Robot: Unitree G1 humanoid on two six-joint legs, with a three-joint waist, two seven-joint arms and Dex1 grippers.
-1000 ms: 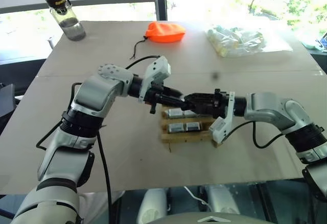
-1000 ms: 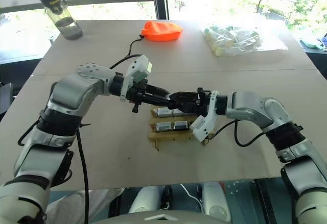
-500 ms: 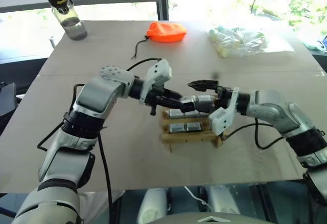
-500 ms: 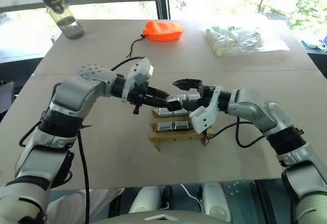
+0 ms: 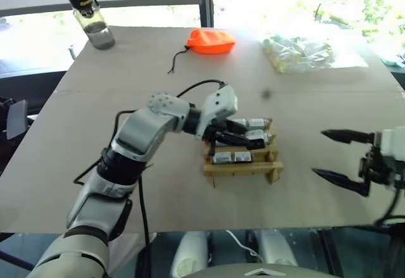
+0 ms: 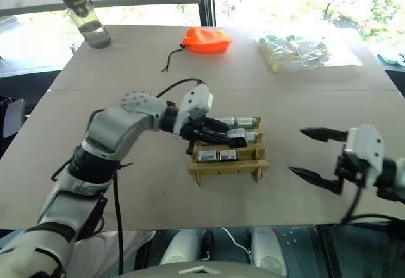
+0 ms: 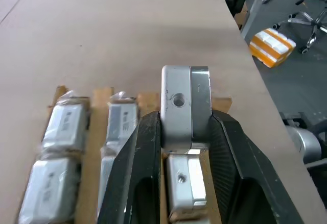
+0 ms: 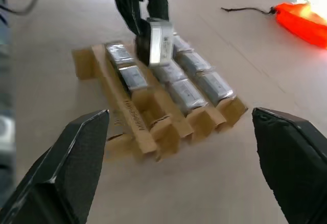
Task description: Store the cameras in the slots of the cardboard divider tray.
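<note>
Since the earlier frame the right claw (image 5: 340, 163) has let go and swung well clear to the right, its two black fingers now spread wide and empty above the bare brown tabletop (image 5: 158, 208). The left claw (image 7: 185, 147) alone pinches a small white-grey boxy camera (image 7: 185, 106), pressed together on its sides. That camera hangs just above the front row of the tan-brown cardboard divider tray (image 5: 242, 169), long axis upright over an open slot, other cameras (image 7: 64, 127) already seated beside it.
</note>
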